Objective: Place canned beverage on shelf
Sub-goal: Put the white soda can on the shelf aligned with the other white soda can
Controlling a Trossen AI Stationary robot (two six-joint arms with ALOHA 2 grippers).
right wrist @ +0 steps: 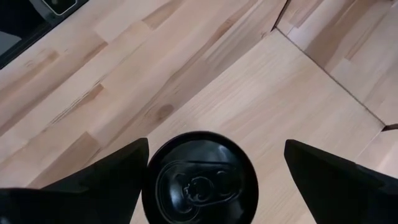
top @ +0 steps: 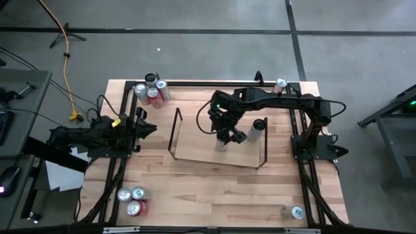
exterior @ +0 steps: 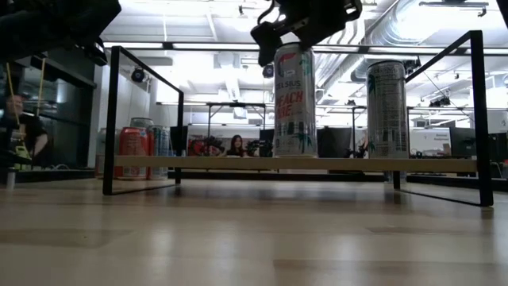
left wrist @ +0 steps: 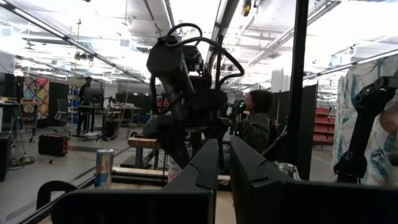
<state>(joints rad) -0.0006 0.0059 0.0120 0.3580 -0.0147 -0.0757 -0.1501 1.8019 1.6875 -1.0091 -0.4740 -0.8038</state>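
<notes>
Two cans are seen standing on the shelf [top: 195, 151], and the nearer one, the canned beverage [exterior: 294, 99], stands directly beneath the right tool [top: 229, 135], whose fingers [right wrist: 93, 180] are spread wide to either side of the can's dark lid without touching it. The can is therefore judged to be released and already set down on the shelf's wooden board; the step in hand appears to be the approach to grasp it. The next move is judged to call for the fingers to be brought around the can before they close on it, so that the can is not knocked. The can's long axis is upright, lid toward the tool and base on the board. Just beyond the tool, toward its own arm, a second can [top: 257, 129] stands upright as well. Farther off, across the counter [top: 214, 195], the left tool [top: 148, 129] is held clenched and empty near the counter's edge, beside a cluster of cans [top: 151, 91].
</notes>
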